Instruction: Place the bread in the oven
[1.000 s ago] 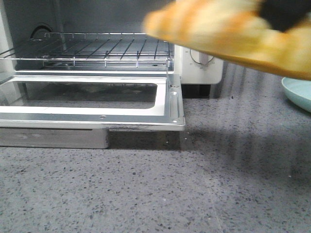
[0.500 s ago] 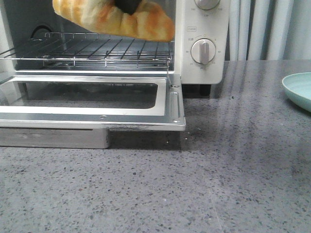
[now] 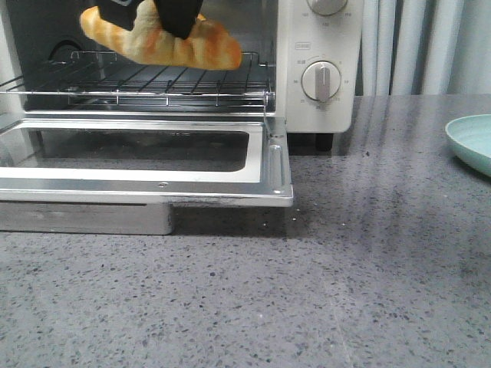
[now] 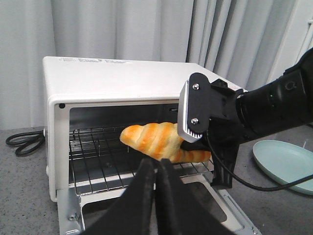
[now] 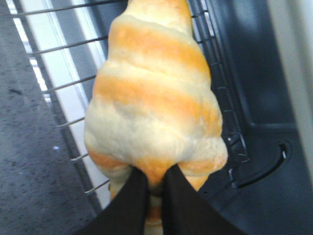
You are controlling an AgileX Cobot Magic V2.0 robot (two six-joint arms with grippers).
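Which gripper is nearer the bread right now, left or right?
Right. The right gripper is shut on the bread above the oven's rack; the left gripper is shut, back in front of the door.

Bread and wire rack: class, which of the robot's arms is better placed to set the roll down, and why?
The right. Its pincer is shut on the bread, held just above the oven's wire rack. The left pincer is shut, empty, and outside the open door.
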